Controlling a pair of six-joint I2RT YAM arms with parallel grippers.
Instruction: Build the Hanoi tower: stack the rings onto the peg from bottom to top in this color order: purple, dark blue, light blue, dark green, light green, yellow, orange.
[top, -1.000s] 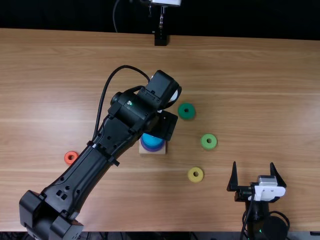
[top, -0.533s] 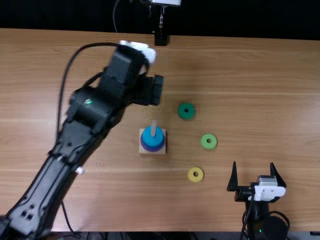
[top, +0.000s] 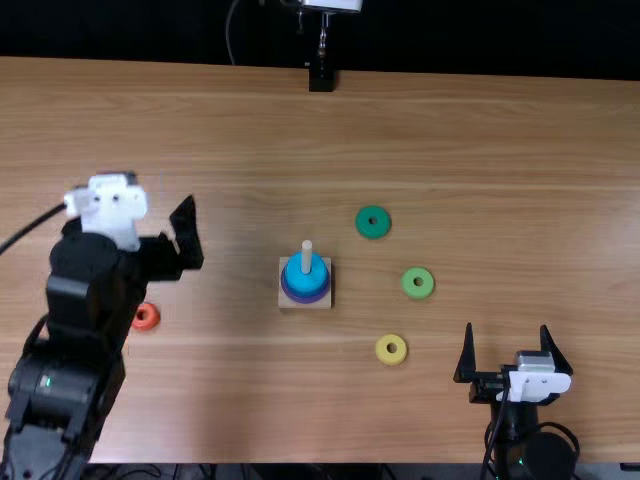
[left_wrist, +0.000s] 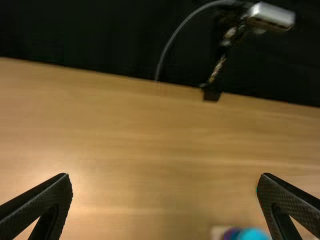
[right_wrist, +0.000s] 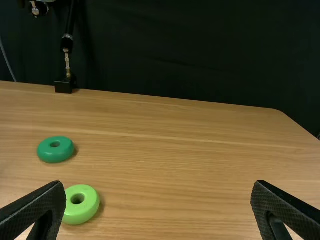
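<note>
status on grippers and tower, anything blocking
Left gripper open, empty. Right gripper open, empty. Light blue ring uppermost on peg. Nothing over the peg.

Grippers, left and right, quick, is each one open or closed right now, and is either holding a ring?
Left gripper: open, nothing between its fingers.
Right gripper: open, also holding nothing.

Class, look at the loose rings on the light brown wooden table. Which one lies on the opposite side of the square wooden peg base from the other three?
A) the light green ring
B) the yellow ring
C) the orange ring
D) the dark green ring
C: in the top view the orange ring lies left of the peg base, while the dark green ring, light green ring and yellow ring lie right of it.
</note>
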